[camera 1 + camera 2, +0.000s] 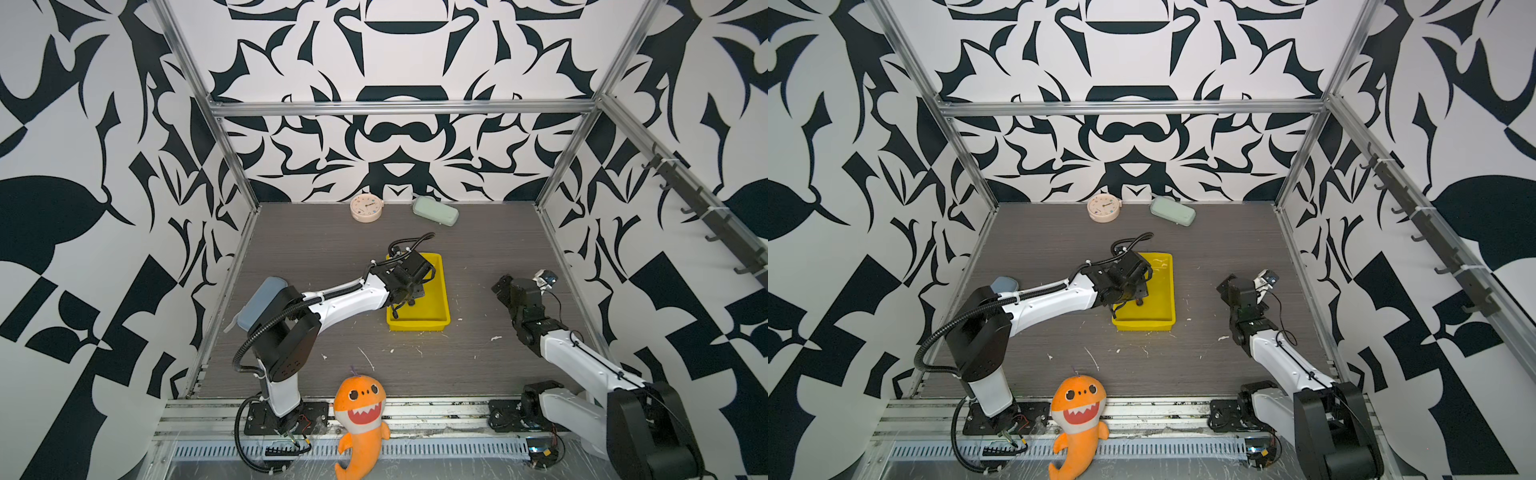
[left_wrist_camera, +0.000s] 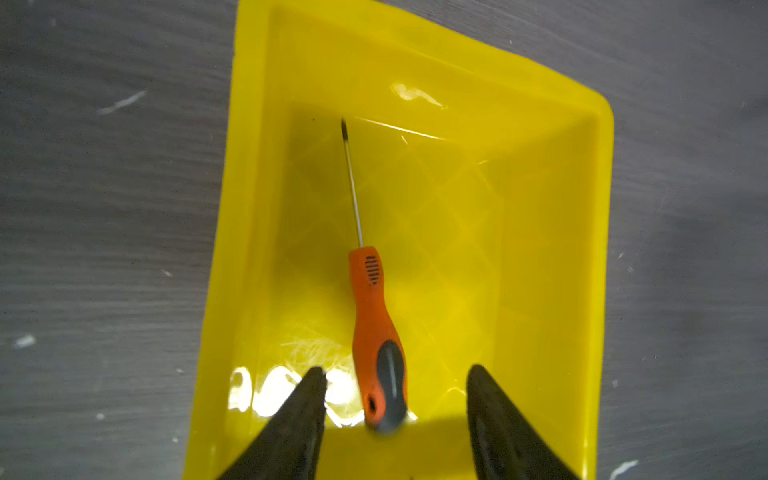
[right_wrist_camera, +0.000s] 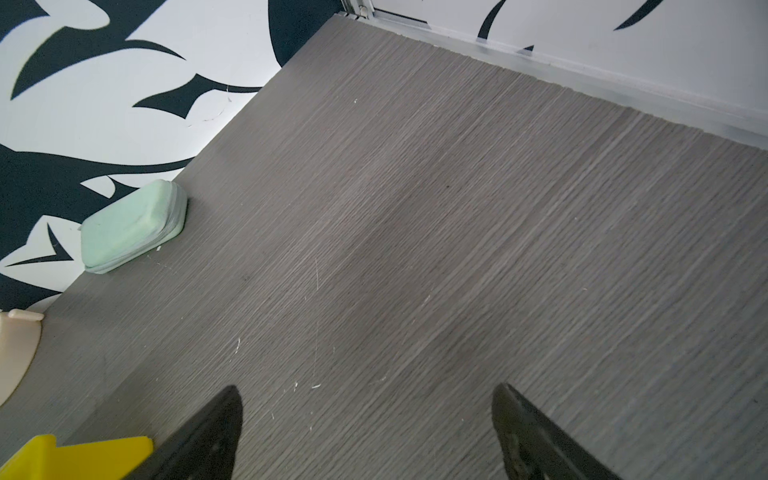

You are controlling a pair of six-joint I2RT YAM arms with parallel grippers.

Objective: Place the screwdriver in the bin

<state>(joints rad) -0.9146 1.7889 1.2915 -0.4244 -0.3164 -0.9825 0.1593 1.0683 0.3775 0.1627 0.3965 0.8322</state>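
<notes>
The screwdriver [image 2: 376, 316], with an orange handle, dark butt and thin shaft, lies inside the yellow bin [image 2: 598, 249]. In the left wrist view my left gripper [image 2: 397, 370] is open, a finger on each side of the handle's butt end and neither touching it. In both top views the left gripper [image 1: 409, 297] [image 1: 1136, 297] hangs over the bin [image 1: 440, 299] [image 1: 1163, 291] and hides the screwdriver. My right gripper [image 3: 366, 387] [image 1: 505, 284] is open over bare table to the right of the bin, with nothing between its fingers.
A round beige clock [image 1: 366, 208] and a pale green case [image 1: 435, 211] [image 3: 133, 226] sit by the back wall. A blue-grey case [image 1: 262, 301] lies behind the left arm. An orange shark plush [image 1: 360, 415] leans on the front rail.
</notes>
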